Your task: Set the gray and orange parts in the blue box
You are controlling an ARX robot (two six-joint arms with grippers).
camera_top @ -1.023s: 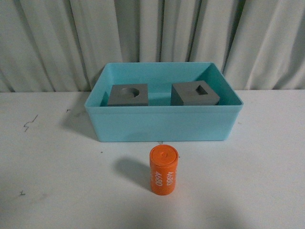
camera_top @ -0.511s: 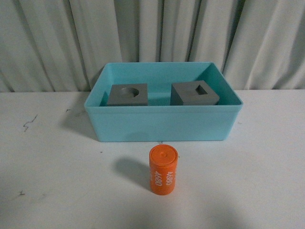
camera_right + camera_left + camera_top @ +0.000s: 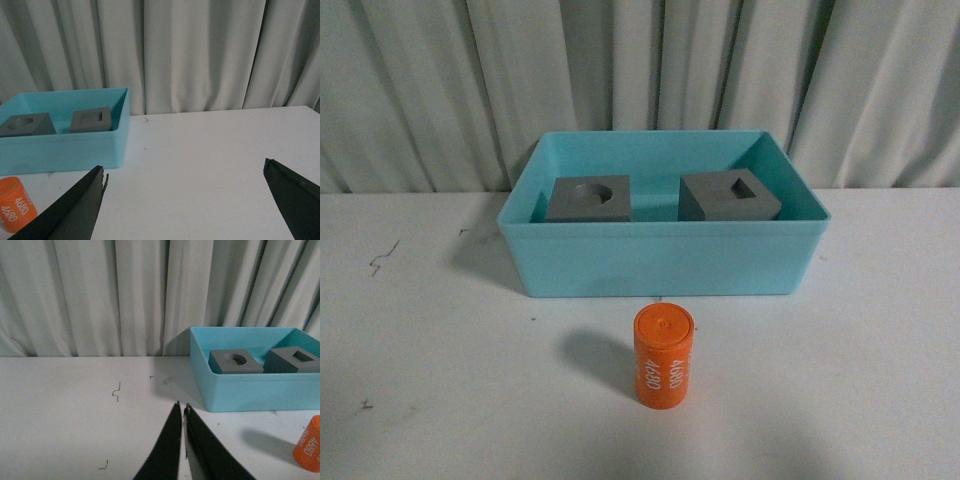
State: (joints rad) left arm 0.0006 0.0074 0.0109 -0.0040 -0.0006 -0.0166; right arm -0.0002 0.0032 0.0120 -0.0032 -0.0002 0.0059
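The blue box [image 3: 660,262] stands on the white table [image 3: 440,330] before the curtain. Inside it sit two gray cubes: one with a round recess [image 3: 588,199] on the left, one with a square hole [image 3: 729,196] on the right. An orange cylinder [image 3: 663,357] with white lettering stands upright on the table just in front of the box. No arm shows in the front view. My left gripper [image 3: 181,407] is shut and empty over bare table, left of the box [image 3: 250,390]. The right gripper [image 3: 185,167] is open and empty, with the box [image 3: 65,147] and the cylinder [image 3: 15,205] off to one side.
A pale pleated curtain [image 3: 640,80] closes the back of the table. Small dark marks [image 3: 382,258] dot the tabletop on the left. Bare white table surrounds the box on both sides and in front.
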